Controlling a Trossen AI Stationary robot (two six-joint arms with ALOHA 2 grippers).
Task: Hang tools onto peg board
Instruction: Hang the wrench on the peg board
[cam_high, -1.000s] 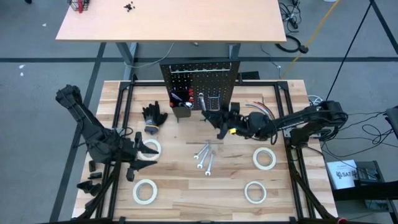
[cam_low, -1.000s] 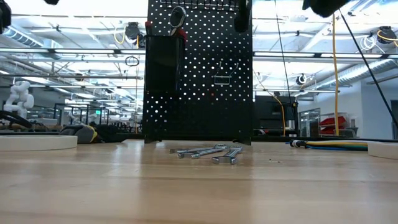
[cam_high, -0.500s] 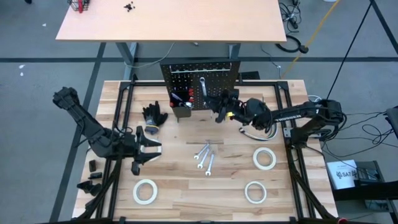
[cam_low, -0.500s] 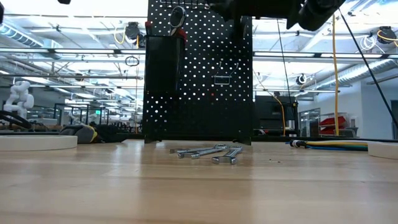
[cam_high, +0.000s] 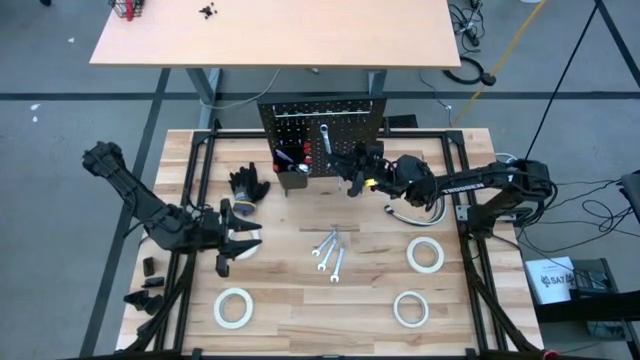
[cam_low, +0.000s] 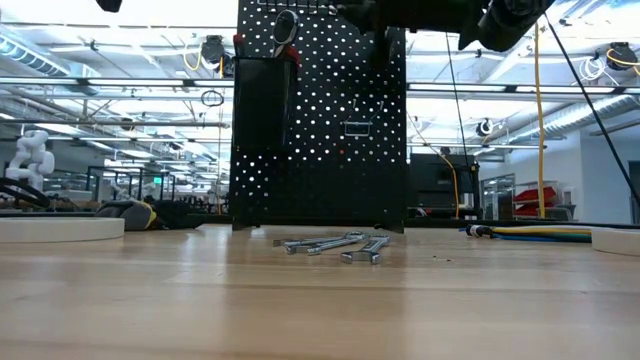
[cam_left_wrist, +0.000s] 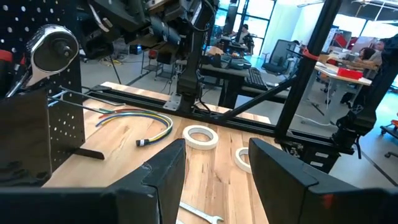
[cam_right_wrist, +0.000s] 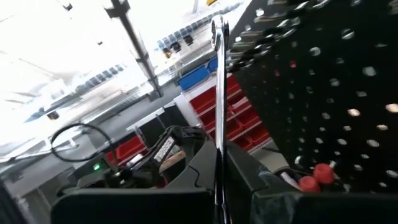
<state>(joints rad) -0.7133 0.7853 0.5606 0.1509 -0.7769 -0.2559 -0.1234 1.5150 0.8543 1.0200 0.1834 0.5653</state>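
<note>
- Holding a slim silver wrench (cam_right_wrist: 217, 93) pinched upright in my right gripper (cam_high: 350, 176), I keep it at the peg board (cam_high: 345, 115) so its ring end can meet a hook.
- My left gripper (cam_high: 243, 243) waits with fingers spread above a tape roll (cam_high: 240, 240), gripping nothing.
- The right wrist view and the high view show the wrench; the low view shows three more wrenches (cam_low: 335, 245) lying on the table (cam_low: 320, 310).

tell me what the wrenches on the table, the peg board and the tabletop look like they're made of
Wrenches: likely bright polished steel, silvery and glinting in the low view. Peg board: seemingly sheet metal finished matt black, thin, flat and punched with regular holes. Tabletop: pale wood in joined strips, with visible grain and seams.
</note>
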